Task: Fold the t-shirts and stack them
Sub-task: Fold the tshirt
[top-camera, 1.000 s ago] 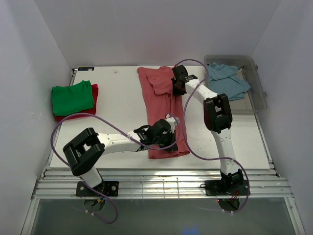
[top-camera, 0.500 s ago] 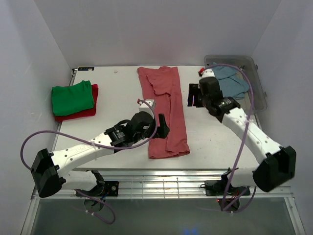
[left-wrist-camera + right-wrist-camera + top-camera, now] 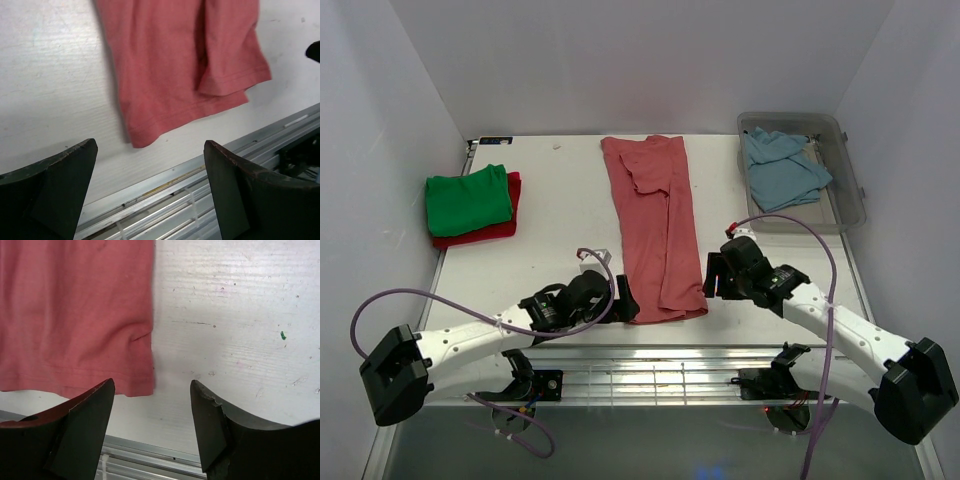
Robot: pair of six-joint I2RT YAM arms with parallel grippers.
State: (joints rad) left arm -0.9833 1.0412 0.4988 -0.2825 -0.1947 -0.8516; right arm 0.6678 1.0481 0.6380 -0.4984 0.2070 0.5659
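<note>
A salmon-pink t-shirt (image 3: 655, 225) lies folded lengthwise into a long strip down the middle of the table, its hem near the front edge. The left wrist view shows that hem (image 3: 185, 65), and the right wrist view shows its right corner (image 3: 75, 315). My left gripper (image 3: 625, 300) (image 3: 150, 145) hangs open just left of the hem, holding nothing. My right gripper (image 3: 712, 277) (image 3: 152, 382) is open just right of the hem, also empty. A folded green t-shirt (image 3: 468, 198) rests on a folded red one (image 3: 480, 238) at the left. A light blue t-shirt (image 3: 782, 168) lies crumpled in the bin.
The clear plastic bin (image 3: 850, 190) stands at the back right corner. The table's metal front rail (image 3: 210, 190) runs just below both grippers. White walls close in the left, right and back sides.
Both grippers have opened and let go of the salmon-pink shirt. The left arm moved left, and the right one drew back toward the front edge from the shirt's far end.
</note>
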